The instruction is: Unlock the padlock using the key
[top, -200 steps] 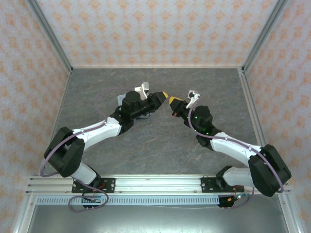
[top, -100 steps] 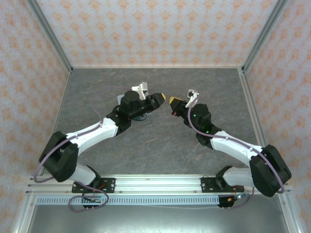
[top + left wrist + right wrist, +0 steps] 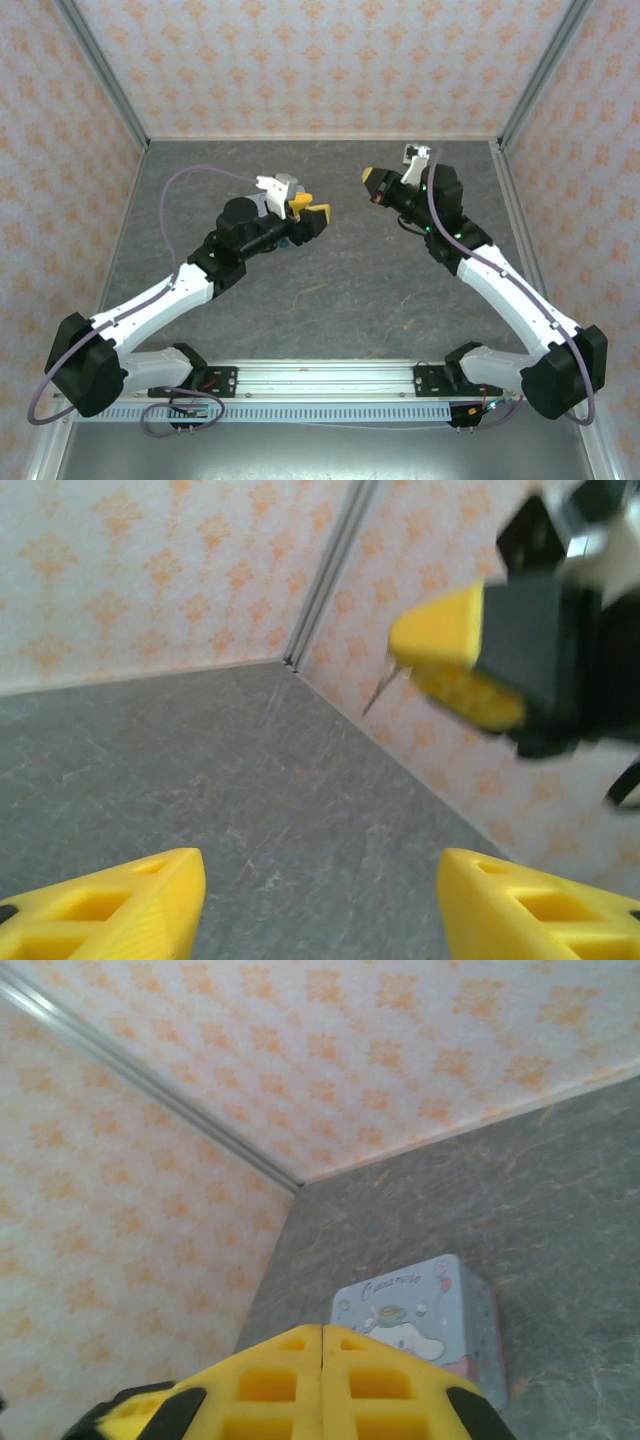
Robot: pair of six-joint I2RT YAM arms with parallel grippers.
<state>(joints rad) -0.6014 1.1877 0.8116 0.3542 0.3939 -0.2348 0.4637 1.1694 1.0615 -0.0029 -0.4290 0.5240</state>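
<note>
My right gripper (image 3: 369, 177) hangs above the back right of the table, shut on the key (image 3: 379, 690). In the left wrist view the key is a thin pale sliver poking down from that gripper's (image 3: 405, 655) closed yellow tips. The right wrist view shows those fingers (image 3: 322, 1332) pressed together, with the key itself hidden. My left gripper (image 3: 312, 210) is open near the table's middle, and nothing lies between its fingers (image 3: 320, 880). The padlock is hidden.
A pale blue tin (image 3: 420, 1315) with a white cartoon character lies on the grey table (image 3: 330, 290) beyond my right fingers. Patterned walls enclose the table on three sides, with metal corner posts (image 3: 545, 70).
The two grippers were nearly tip to tip. The right one has lifted away toward the back right, and the left one has drawn back to the left and opened.
</note>
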